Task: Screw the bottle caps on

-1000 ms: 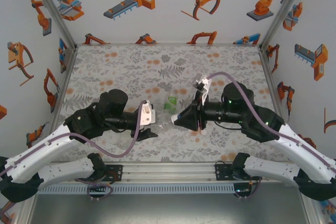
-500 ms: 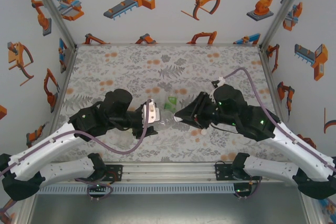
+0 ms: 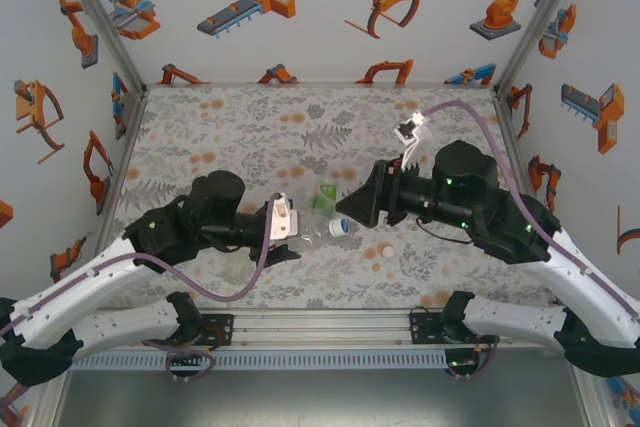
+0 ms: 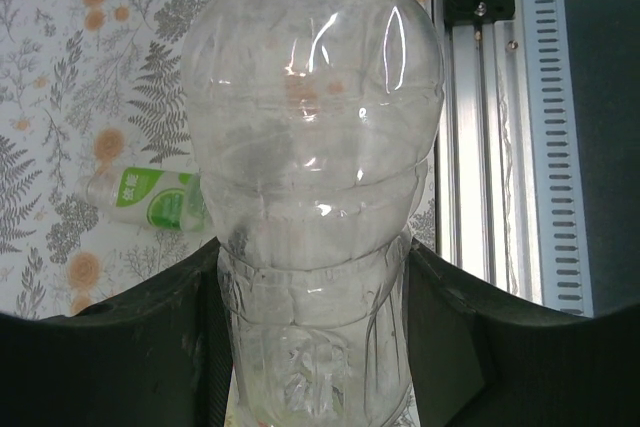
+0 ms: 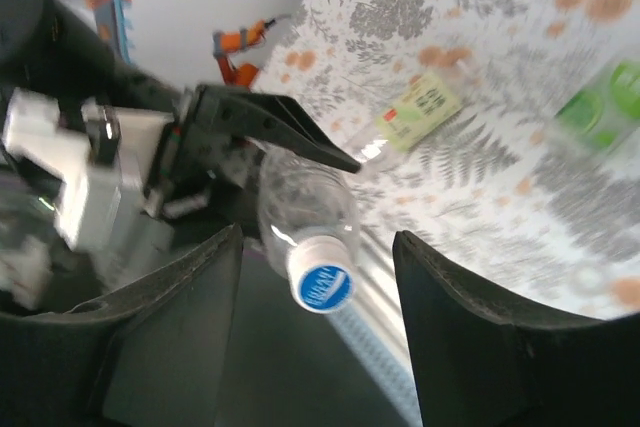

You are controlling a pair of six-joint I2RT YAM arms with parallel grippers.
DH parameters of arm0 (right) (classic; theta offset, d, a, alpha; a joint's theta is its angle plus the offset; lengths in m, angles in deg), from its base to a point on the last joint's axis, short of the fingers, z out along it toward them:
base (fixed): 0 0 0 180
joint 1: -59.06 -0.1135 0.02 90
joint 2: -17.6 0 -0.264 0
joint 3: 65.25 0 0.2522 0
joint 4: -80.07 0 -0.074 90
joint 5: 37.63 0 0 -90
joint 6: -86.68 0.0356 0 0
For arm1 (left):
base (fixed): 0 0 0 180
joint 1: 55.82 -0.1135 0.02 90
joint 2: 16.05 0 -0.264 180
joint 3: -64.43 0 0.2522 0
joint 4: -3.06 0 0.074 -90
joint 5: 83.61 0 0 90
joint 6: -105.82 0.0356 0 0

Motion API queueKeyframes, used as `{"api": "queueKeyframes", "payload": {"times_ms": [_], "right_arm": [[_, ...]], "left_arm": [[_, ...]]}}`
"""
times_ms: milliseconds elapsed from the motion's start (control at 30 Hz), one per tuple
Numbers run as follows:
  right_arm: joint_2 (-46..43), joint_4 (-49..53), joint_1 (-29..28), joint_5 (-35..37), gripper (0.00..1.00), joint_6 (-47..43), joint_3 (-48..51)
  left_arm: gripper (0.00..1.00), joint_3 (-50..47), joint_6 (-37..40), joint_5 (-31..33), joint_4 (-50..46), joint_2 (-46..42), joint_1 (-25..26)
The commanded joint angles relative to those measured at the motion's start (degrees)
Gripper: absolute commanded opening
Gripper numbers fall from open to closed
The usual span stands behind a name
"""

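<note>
The left gripper [image 4: 315,297] pinches 1 empty clear bottle [image 4: 310,147], its white cap [image 5: 321,280] on; the right gripper [image 5: 315,242] has its fingers spread, near the cap.

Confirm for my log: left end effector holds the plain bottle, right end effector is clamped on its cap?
No. The right wrist view shows the right end effector open short of the cap, not clamped; the left end effector does hold the plain bottle.

There are three clear bottles, namely a plain bottle [image 4: 310,147], a yellow-green-labelled bottle [image 5: 415,107] and a bright-green-labelled bottle [image 5: 598,102], and two small white caps, a fitted cap [image 5: 321,285] and a loose cap [image 3: 386,250].
</note>
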Motion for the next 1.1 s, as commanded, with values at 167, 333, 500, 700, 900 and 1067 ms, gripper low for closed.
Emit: {"api": "queueKeyframes", "payload": {"times_ms": [167, 333, 500, 700, 900, 1067], "right_arm": [[0.2, 2.0, 0.2, -27.0, 0.58, -51.7, -5.2], [-0.4, 0.2, 0.2, -29.3, 0.58, -56.6, -3.5], [-1.2, -2.2, 0.2, -32.1, 0.55, -56.4, 0.6], [-3.3, -9.0, 0.2, -31.9, 0.51, -53.5, 6.7], [-3.2, -10.0, 0.2, -30.4, 0.44, -52.5, 7.9], [-3.3, -10.8, 0.2, -30.4, 0.38, -51.6, 8.3]], "left_arm": [[0.0, 0.7, 0.1, -6.1, 0.0, -2.3, 0.1], [0.0, 1.3, -0.3, -6.4, -0.1, -2.7, 0.1], [0.0, 1.4, -0.5, -6.3, 0.2, -2.8, 0.1], [0.0, 1.9, -0.8, -6.4, 0.2, -2.3, 0.2], [0.0, 1.9, -1.0, -6.4, 0.2, -2.6, 0.2], [0.0, 1.8, -1.0, -6.2, 0.3, -2.5, 0.2]]}}
